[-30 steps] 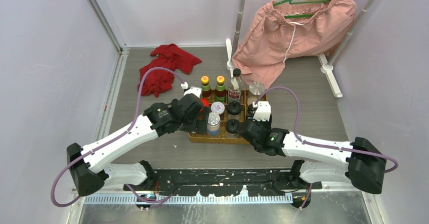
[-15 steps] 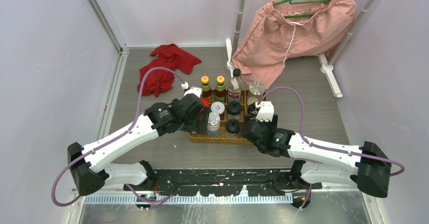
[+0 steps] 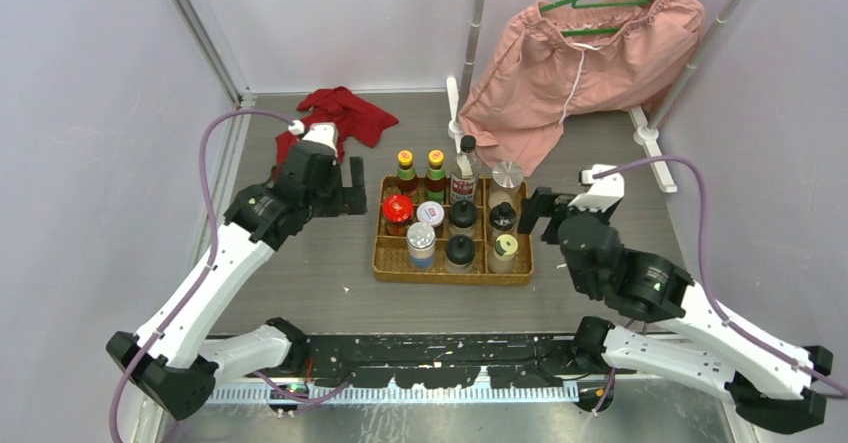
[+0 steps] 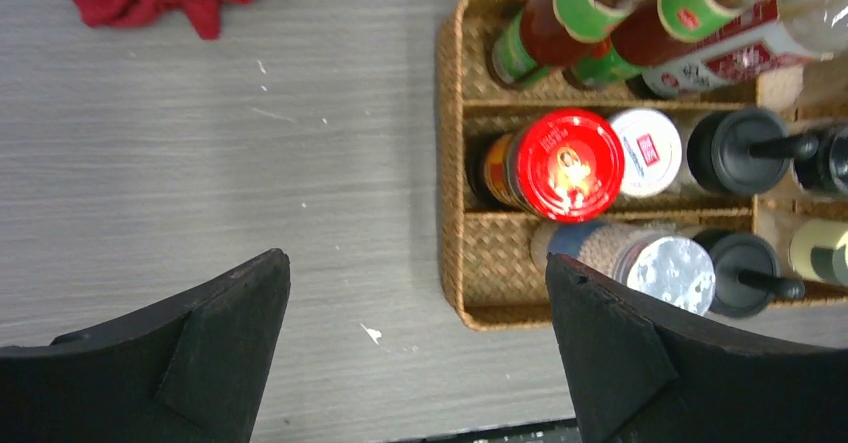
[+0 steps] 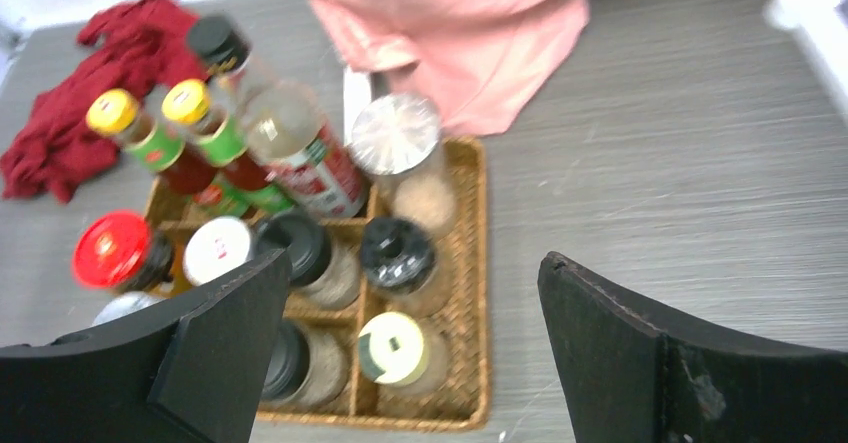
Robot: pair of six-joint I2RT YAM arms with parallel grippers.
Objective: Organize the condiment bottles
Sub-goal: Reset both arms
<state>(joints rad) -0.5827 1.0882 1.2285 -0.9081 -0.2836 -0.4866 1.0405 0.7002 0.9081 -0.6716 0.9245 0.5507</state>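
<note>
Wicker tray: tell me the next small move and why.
Probably retract both arms toward their bases. All eleven condiment bottles already stand in the wicker tray, and the left fingers and right fingers are open, holding nothing.

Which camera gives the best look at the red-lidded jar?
The left wrist view: the red-lidded jar is large and sharp, lid print visible, in the left middle compartment of the wicker tray. The top external view shows the jar small; the right wrist view shows the jar blurred, near the left edge.

Grey wood-grain table (image 3: 300,268): wicker tray (image 3: 455,276) centre, red cloth (image 3: 350,118) far-left.
</note>
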